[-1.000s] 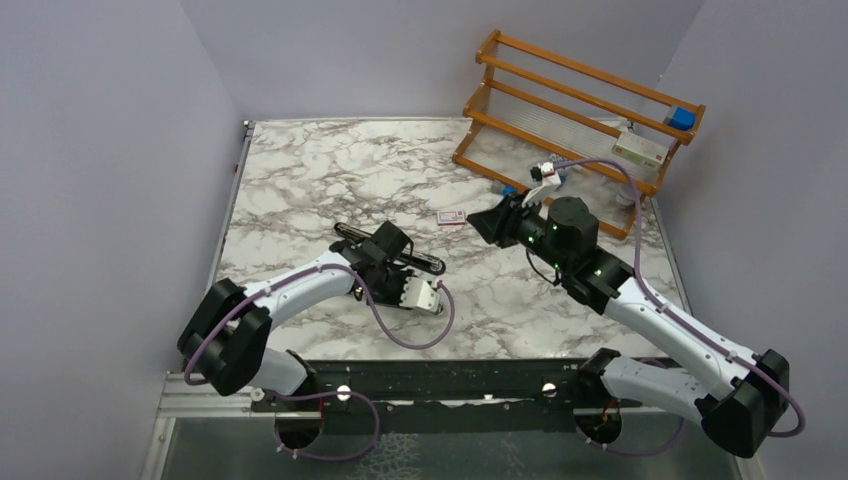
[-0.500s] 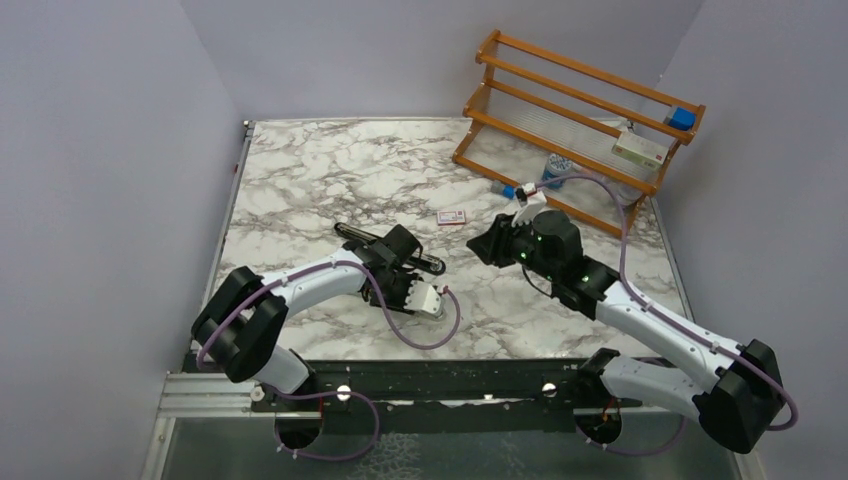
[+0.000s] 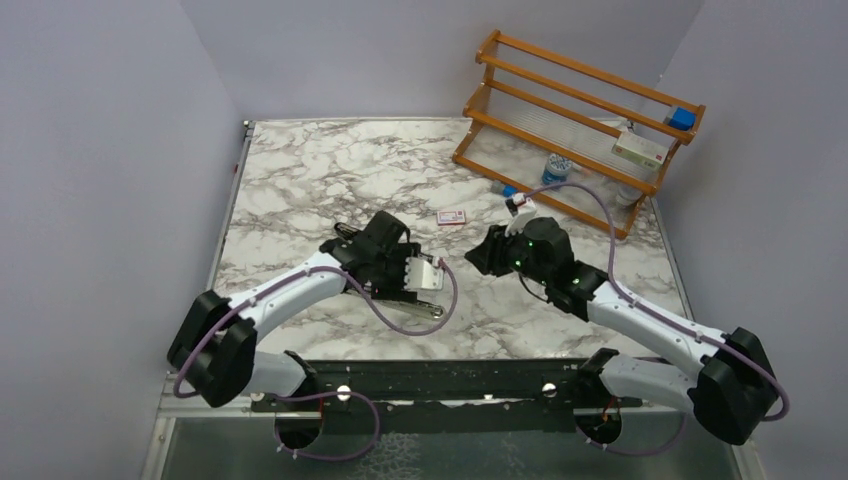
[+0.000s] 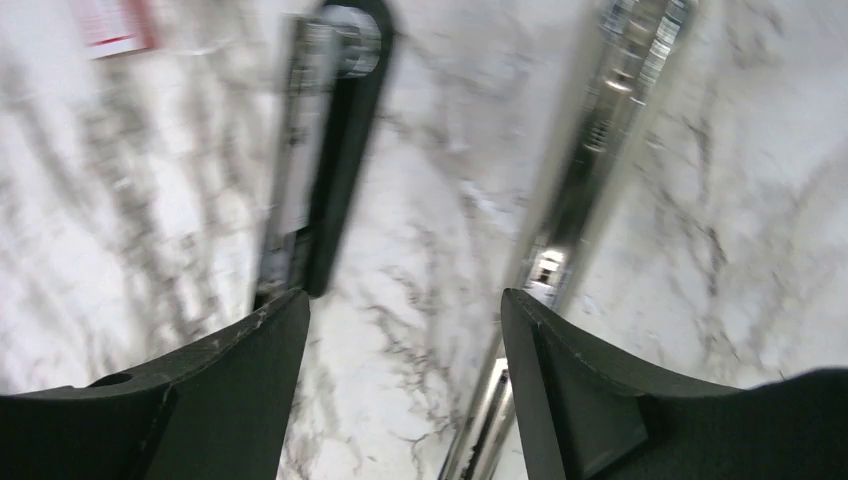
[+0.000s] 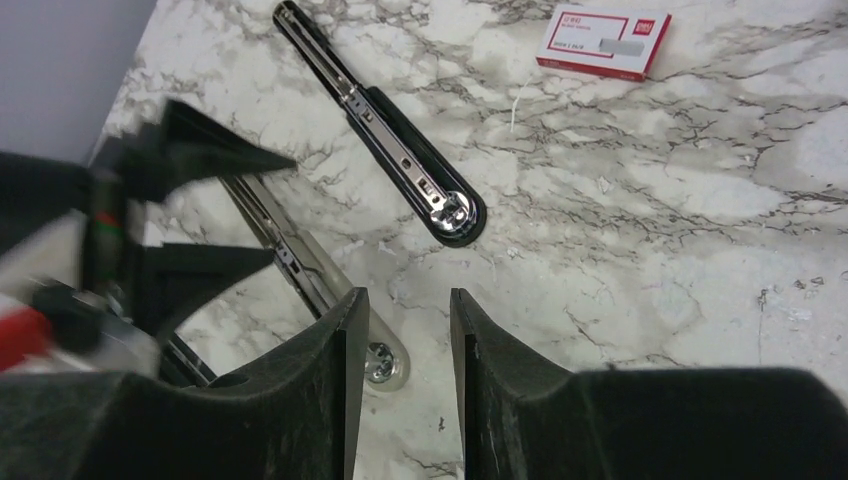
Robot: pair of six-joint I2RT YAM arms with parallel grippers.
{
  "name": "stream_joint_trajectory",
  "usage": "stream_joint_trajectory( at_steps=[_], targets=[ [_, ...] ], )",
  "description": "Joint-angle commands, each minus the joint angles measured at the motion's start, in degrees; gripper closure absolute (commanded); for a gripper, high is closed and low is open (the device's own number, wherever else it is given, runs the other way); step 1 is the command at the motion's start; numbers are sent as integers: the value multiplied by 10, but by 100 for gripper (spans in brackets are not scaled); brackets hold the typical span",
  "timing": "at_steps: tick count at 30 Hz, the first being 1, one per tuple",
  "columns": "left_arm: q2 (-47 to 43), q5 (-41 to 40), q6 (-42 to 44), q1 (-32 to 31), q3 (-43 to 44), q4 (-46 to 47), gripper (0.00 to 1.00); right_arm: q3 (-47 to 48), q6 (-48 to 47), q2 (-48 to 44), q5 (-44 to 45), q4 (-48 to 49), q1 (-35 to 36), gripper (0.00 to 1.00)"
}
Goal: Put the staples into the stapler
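Marble covers the surface [image 3: 300, 170], and we see plain pale walls [image 3: 100, 150] around it. Our left jaws stand wide, our right jaws narrow, both empty.

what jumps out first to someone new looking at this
The stapler lies swung open near the middle of the marble table, black base and silver channel side by side. The left gripper hovers open right over it, and the small pink-red staple box lies just beyond, untouched.

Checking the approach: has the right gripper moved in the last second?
Yes: the right gripper came down toward the table, hardly moving sideways.
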Motion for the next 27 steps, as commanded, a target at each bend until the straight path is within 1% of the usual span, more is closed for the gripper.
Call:
stream_joint_trajectory(
  at_steps=[1,2,3,4,6,7,9,11,12,16,19,24,27],
  targets=[
    [-89,-1,-154,34,-11,171,25,-22,-32,39,-59,55,1,60],
    [-110,-18,-193,40,-19,206,22,-20,-37,52,-73,64,3,58],
    [-125,-53,-242,45,-29,249,19,-20,-42,67,-86,73,6,57],
    [-137,-98,-287,49,-40,290,16,-17,-49,80,-92,79,12,55],
    [-156,-182,-360,58,-55,366,14,-8,-69,102,-91,83,34,54],
    [-164,-227,-391,62,-61,384,13,-1,-83,111,-85,85,47,54],
    [-177,-273,-440,69,-67,407,12,11,-117,129,-76,87,76,52],
    [-188,-306,-497,78,-67,416,11,20,-162,151,-77,92,97,51],
    [-192,-320,-518,84,-62,413,10,23,-191,163,-91,96,103,50],
    [-206,-382,-581,118,-41,396,10,28,-284,208,-148,114,107,49],
    [-230,-423,-612,146,-50,400,10,37,-336,231,-170,113,113,49],
    [-284,-475,-638,182,-101,428,10,53,-383,244,-197,97,128,49],
    [-299,-495,-638,190,-107,430,10,56,-394,251,-211,98,131,49]
  ],
)
